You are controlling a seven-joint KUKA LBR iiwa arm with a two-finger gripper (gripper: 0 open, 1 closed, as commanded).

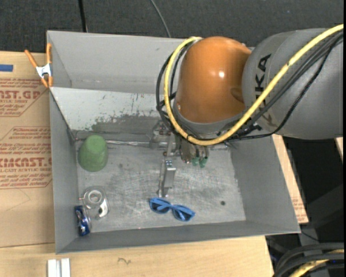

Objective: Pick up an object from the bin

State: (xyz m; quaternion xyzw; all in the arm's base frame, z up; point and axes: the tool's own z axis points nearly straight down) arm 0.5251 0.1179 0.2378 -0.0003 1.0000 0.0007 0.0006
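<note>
My gripper [166, 182] hangs under the orange wrist cover over the middle of the bin floor, its tip just above the bare metal. A pair of blue sunglasses [172, 209] lies flat a little below it, near the bin's front wall, not touched by it. Nothing shows in the gripper's grasp.
A green cup [93, 152] lies upside down at the left side of the bin. In the front left corner sit a small clear and silver object [96, 201] and a small blue object [82, 221] beside it. The arm and its cables cover the bin's right back part.
</note>
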